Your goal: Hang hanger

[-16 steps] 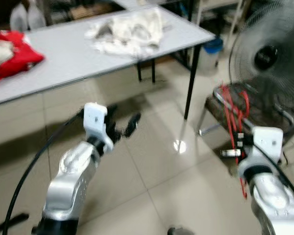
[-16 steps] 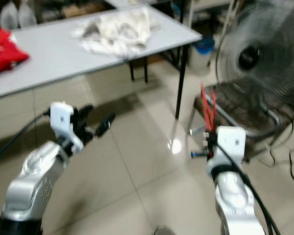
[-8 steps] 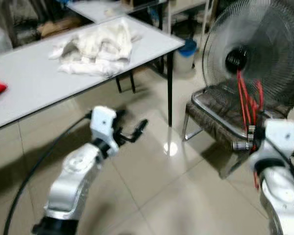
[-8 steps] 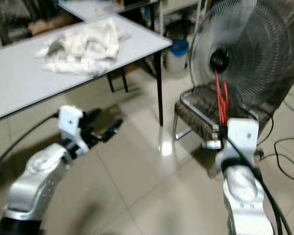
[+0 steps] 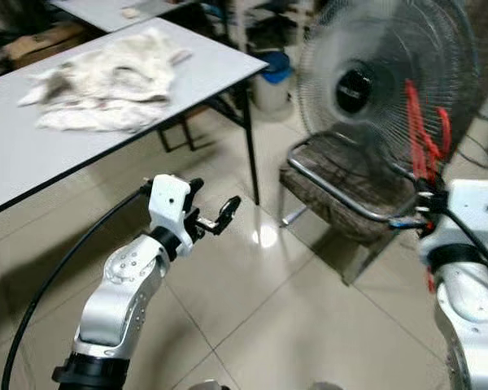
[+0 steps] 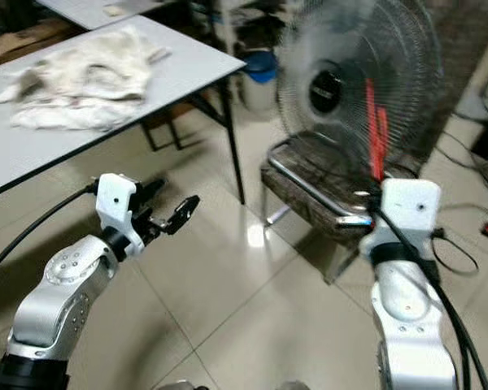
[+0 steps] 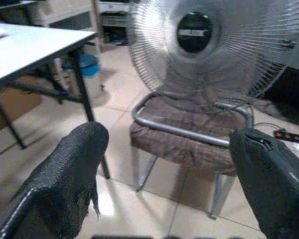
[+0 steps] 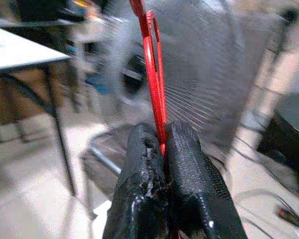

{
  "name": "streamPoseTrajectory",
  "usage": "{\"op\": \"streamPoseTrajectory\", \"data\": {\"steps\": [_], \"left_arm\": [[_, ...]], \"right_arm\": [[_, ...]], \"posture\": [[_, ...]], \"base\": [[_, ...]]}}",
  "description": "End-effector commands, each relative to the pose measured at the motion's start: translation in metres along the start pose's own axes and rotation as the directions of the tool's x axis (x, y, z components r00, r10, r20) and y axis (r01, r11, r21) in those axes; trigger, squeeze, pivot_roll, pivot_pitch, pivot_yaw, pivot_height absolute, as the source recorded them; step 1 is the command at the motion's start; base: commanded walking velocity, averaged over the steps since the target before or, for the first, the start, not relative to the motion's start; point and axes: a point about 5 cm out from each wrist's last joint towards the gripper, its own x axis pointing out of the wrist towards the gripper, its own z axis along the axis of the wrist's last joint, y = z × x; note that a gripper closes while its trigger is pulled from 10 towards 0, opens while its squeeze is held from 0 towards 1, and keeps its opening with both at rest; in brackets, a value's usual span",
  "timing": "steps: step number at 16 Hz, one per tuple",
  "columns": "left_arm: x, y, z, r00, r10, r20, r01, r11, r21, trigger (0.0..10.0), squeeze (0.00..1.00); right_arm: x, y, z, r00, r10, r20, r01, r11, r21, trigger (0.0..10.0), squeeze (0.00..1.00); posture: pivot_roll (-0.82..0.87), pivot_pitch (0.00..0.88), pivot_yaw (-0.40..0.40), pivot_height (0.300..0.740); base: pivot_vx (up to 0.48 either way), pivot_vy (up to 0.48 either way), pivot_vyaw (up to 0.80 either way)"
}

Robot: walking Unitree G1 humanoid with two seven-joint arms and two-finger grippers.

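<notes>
- Grey rectangular desk [image 5: 106, 138] far left, crumpled white cloth [image 5: 106, 77] on it.
- Large round wire-caged fan [image 5: 390, 81] on my steel-framed cushioned chair [image 5: 342, 191].
- Left end effector [image 5: 211, 213] released, held over floor tiles.
- Right end effector [image 8: 162, 149] clenched on thin red plastic hanger [image 8: 152, 64], upright before the fan.

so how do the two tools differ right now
The left tool is open and holds nothing; the right tool is shut on a red hanger. The left one hangs over bare floor near the table, the right one beside the fan. Both have two black fingers.
</notes>
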Motion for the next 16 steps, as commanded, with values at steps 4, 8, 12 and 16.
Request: {"op": "streamPoseTrajectory", "data": {"steps": [4, 8, 12, 16], "left_arm": [[0.000, 0.004, 0.000, 1.000, 0.005, -0.004, -0.005, 1.000, 0.006, 10.0, 0.00], [0.000, 0.003, -0.001, 1.000, -0.011, -0.006, 0.011, 1.000, -0.002, 10.0, 0.00], [0.003, 0.001, -0.001, 1.000, -0.025, -0.002, 0.025, 1.000, -0.011, 10.0, 0.00], [0.003, 0.002, -0.001, 0.999, -0.034, -0.001, 0.034, 0.999, -0.014, 10.0, 0.00]], "right_arm": [[0.009, 0.003, 0.015, 0.994, 0.070, 0.089, -0.056, 0.987, -0.153, 10.0, 0.00], [0.016, -0.005, 0.023, 0.989, 0.030, 0.145, 0.026, 0.928, -0.373, 10.0, 0.00], [0.019, -0.014, 0.017, 0.981, -0.030, 0.190, 0.119, 0.869, -0.480, 10.0, 0.00], [0.018, -0.012, 0.014, 0.978, -0.020, 0.206, 0.122, 0.859, -0.498, 10.0, 0.00]], "posture": [[-0.13, 0.051, 0.128, 0.740], [-0.13, 0.048, 0.135, 0.740], [-0.12, 0.044, 0.143, 0.740], [-0.12, 0.043, 0.148, 0.740]], "base": [[0.000, 0.000, 0.00], [0.000, 0.000, 0.00], [0.000, 0.000, 0.00], [0.000, 0.000, 0.00]]}}
